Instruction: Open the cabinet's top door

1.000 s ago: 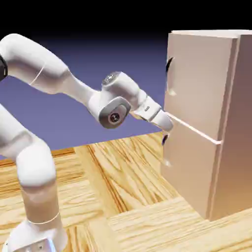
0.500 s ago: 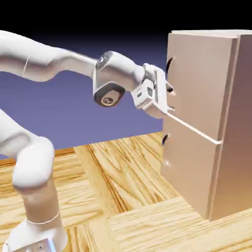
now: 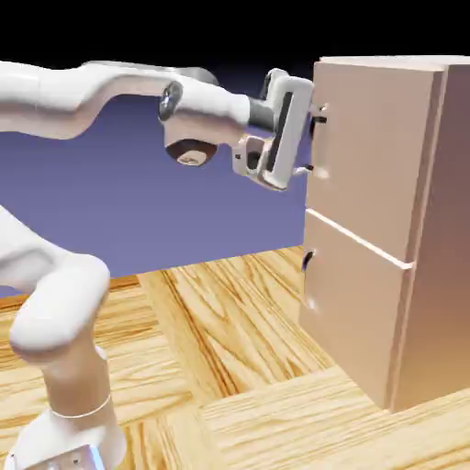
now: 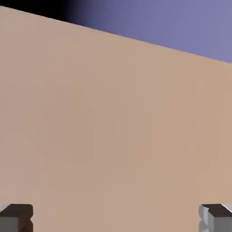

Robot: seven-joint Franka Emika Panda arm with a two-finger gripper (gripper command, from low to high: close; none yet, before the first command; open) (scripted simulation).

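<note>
Claw raised to the top door's handle level

Compared with the view one second ago, the claw [image 3: 315,142] has risen from beside the seam between the door panels to the level of the upper handle [image 3: 316,128]. You will also note that the forearm [image 3: 138,83] lies more nearly level and the wrist [image 3: 197,115] has shifted up and toward the exterior view's left. The cabinet [image 3: 431,239] has kept its position.

Claw state: released, with its fingers spread wide. In the exterior view, one finger [image 3: 318,112] is near the upper part of the handle and the other is near its lower end. You cannot confirm contact with the handle from either view.

Top door: you will find this panel [image 3: 372,156] on the upper front of the cabinet, at the exterior view's right, directly in front of the claw. It sits closed, above the lower door [image 3: 353,307], which carries a similar dark curved handle [image 3: 307,261]. The cabinet stands on the wood-patterned tabletop [image 3: 229,340].

Hand view: you see a plain beige surface [image 4: 118,127] filling most of the view, its upper edge slanting down toward the right. Both fingertips [image 4: 16,218] show at the bottom corners, well apart.
</note>
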